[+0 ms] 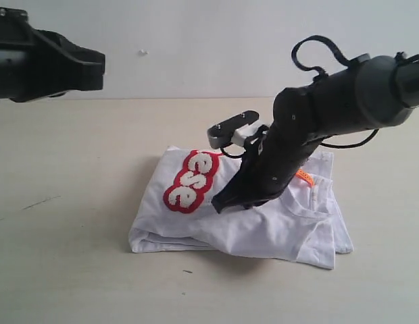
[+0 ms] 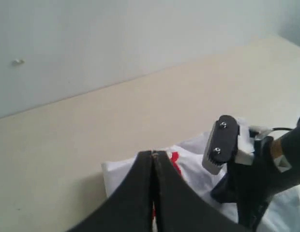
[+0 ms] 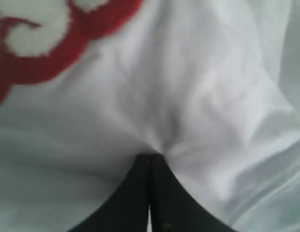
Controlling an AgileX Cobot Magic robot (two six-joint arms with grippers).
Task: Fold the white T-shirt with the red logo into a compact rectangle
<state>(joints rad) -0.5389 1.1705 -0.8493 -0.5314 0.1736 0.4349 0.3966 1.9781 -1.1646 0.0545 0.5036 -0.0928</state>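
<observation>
The logo point(image 1: 192, 181) shows three fuzzy white letters, "ese", on red; the rest is folded out of sight. Any print on the orange tag point(image 1: 304, 177) at the collar is too small to read. The shirt point(image 1: 263, 229) lies folded into a rough rectangle around the middle of the table point(image 1: 61, 270), its edges uneven and the layers showing along the near side. My right arm slants down from the right, and my right gripper point(image 1: 219, 204) is clenched with its tips pressed into the white cloth just beside the logo. The fabric puckers around the tips point(image 3: 150, 159), but I cannot tell whether any cloth is caught between them. My left gripper point(image 2: 153, 157) is clenched on nothing, held high over the table's far left part, well apart from the shirt. Bare table runs wide to the left of the shirt, along the near edge, and between the shirt and the far edge at the wall point(image 1: 196, 40).
</observation>
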